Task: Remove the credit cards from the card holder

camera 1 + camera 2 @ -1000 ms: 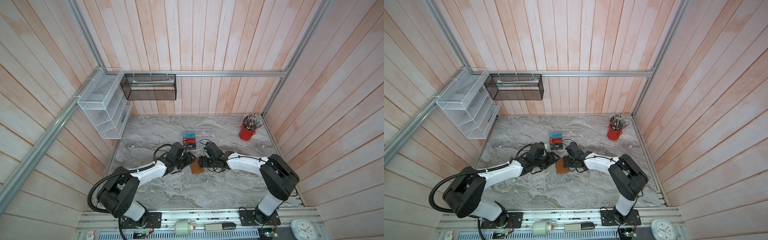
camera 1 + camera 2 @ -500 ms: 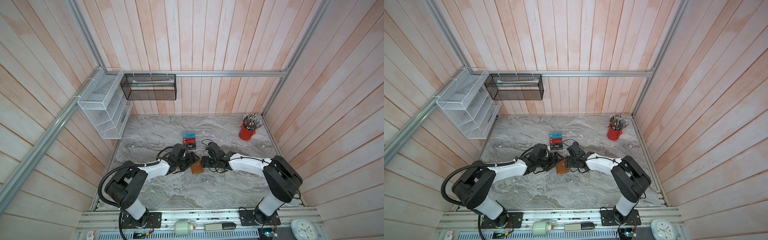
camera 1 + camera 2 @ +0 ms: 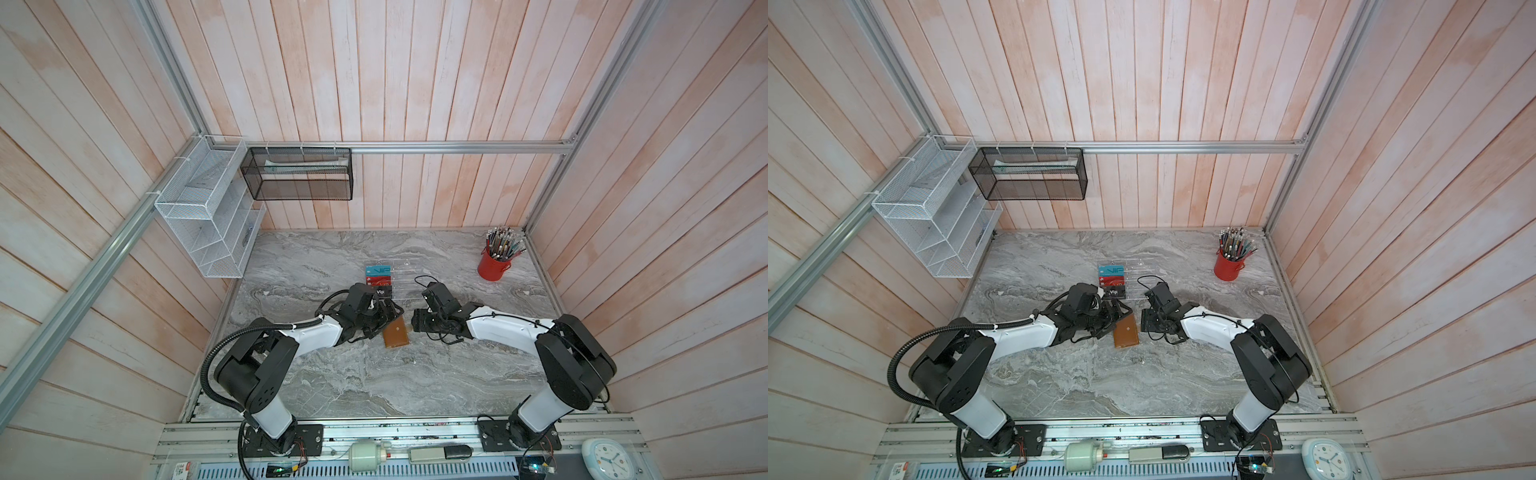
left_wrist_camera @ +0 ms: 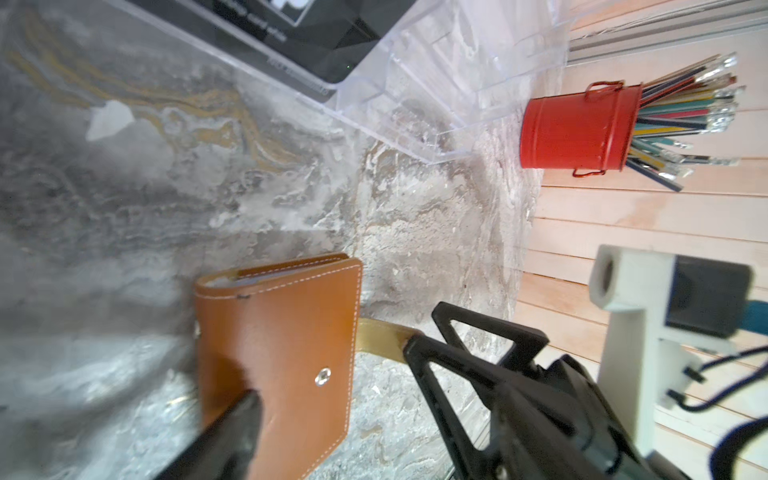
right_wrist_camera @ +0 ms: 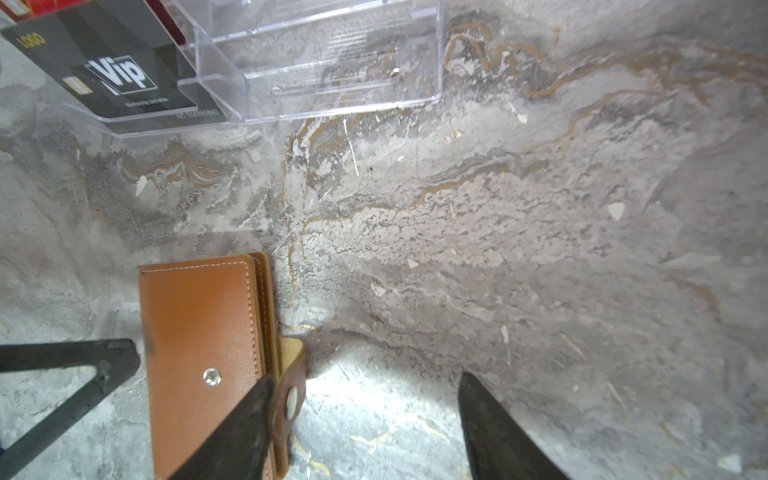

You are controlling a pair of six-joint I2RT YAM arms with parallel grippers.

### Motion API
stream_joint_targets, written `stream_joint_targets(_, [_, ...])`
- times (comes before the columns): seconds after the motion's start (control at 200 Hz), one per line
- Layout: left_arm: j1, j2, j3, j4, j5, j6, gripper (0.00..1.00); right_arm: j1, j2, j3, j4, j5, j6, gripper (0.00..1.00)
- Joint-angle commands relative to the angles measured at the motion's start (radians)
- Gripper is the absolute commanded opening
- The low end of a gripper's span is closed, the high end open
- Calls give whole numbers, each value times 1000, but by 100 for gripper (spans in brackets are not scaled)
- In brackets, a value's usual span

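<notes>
The card holder (image 3: pixel 395 335) (image 3: pixel 1126 335) is a tan leather wallet lying closed on the marble, its snap strap (image 5: pixel 291 399) undone and sticking out to one side. Only the pale edges of its inner sleeves show. My left gripper (image 3: pixel 384 316) (image 4: pixel 374 415) is open, with one finger (image 4: pixel 243 419) over the wallet's cover. My right gripper (image 3: pixel 415 324) (image 5: pixel 365 380) is open too, one finger (image 5: pixel 253 415) touching the strap. Three credit cards stand in the clear rack behind: teal (image 3: pixel 379 270), red (image 3: pixel 380 281) and black (image 5: pixel 120 75).
The clear acrylic stepped rack (image 3: pixel 401 278) stands just behind both grippers. A red cup of pencils (image 3: pixel 494 266) sits at the back right. A white wire shelf (image 3: pixel 203 216) and a black mesh basket (image 3: pixel 299 174) hang on the walls.
The left arm has drawn its elbow in and its jaws have spread wider at the wallet. The wallet stays where it was, and the right gripper has moved a little to the right, away from it.
</notes>
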State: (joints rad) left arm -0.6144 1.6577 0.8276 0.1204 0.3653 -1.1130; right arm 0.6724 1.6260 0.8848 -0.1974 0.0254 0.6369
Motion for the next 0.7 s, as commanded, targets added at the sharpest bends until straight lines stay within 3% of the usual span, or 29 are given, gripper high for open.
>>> stream_joint_targets(0.0, [1,-10,35,5,23,-4,99,-17,17,-8,6,-12,-2,66])
stream_joint_targets(0.54, [-4,78,-7,86,62,-43,100,-25,56,46,-20,-32,-11,63])
stream_joint_targets(0.695, [-2,80,-36,104,63,-56,100,-27,71,72,8,-97,-41,57])
